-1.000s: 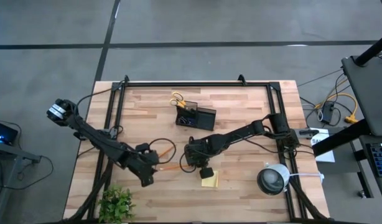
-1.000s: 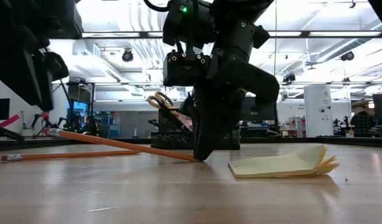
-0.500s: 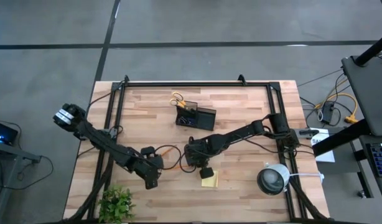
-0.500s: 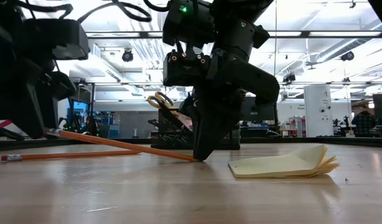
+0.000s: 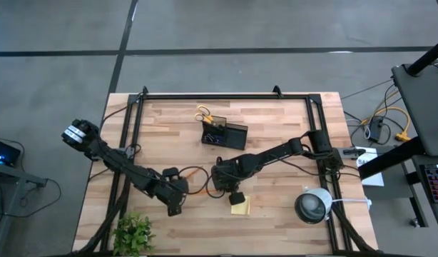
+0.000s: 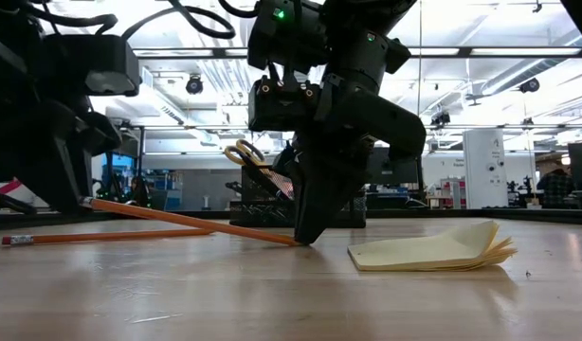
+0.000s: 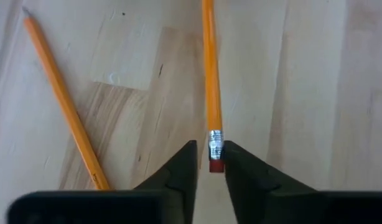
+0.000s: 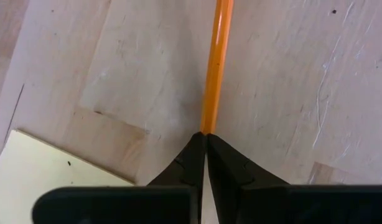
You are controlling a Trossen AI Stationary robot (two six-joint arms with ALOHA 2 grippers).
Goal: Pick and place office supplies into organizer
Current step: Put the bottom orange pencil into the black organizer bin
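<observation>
An orange pencil [image 6: 191, 222] slants across the table. Its point end is at my right gripper [image 6: 304, 237], which is shut on it, and its eraser end [image 7: 214, 152] is raised. My left gripper [image 7: 210, 149] is open, its fingers close on either side of that eraser end, with a sliver of table showing beside the metal band. A second orange pencil [image 6: 111, 235] lies flat on the wood. The yellow sticky-note pad [image 6: 433, 250] lies beside my right gripper. The black organizer [image 5: 226, 134] stands farther back, with the yellow-handled scissors [image 5: 202, 113] upright in it. My right gripper pinches the slanting pencil at its point end [image 8: 206, 127] between its two fingers. The fingers come steeply from above and lie roughly along the pencil. That end is down at the table under the fingertips, and the shaft rises away to the raised eraser end.
A small green plant [image 5: 133, 232] stands at the near left corner, and a round white device [image 5: 313, 205] at the near right. Black frame rails [image 5: 137, 114] run along the table's left, far and right sides. Bare wood lies between the organizer and the grippers.
My left gripper has come down and shifted a little toward the table's right edge, up to the raised eraser end of the slanting pencil. My right gripper, both pencils and the pad have stayed where they were.
</observation>
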